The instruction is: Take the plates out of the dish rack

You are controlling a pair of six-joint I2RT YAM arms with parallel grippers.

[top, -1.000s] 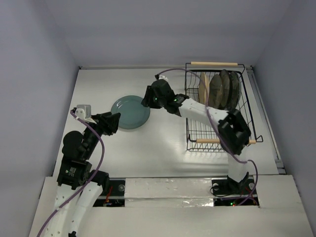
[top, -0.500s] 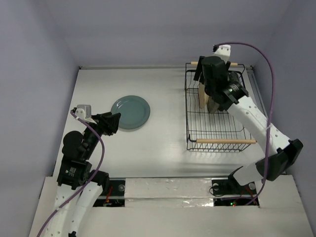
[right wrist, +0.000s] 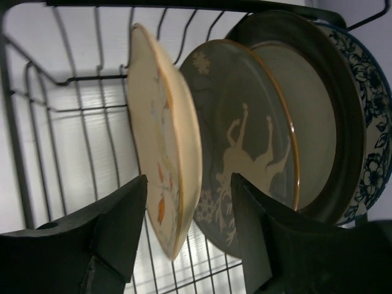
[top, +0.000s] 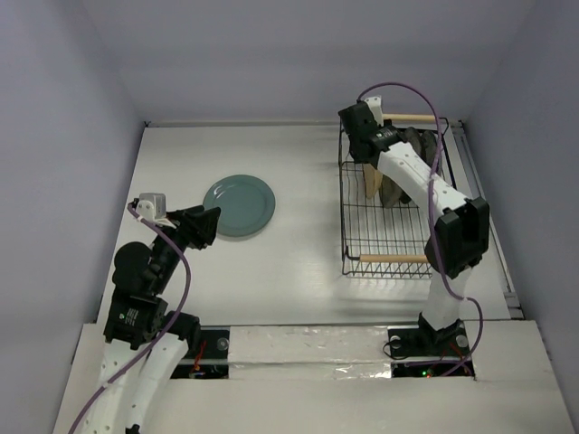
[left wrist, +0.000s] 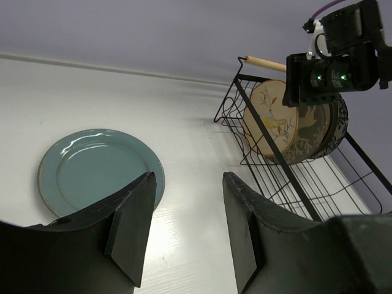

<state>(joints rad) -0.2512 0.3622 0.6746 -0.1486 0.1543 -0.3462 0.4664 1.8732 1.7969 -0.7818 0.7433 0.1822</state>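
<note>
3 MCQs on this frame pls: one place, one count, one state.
1. Where is the teal plate?
A. standing in the dish rack
B. flat on the table, left of the rack
C. held by the left gripper

2. How many plates stand in the dish rack?
A. two
B. six
C. four

3. What state is the right gripper in?
A. open, at the cream plate
B. shut on the rack's wooden handle
C. shut on a cup

Key:
1 B: the teal plate lies flat on the table, apart from the dish rack.
2 C: the right wrist view shows the cream plate, grey horse plate, dark-rimmed beige plate and floral-rimmed plate.
3 A: the right gripper has its fingers spread, holding nothing.
</note>
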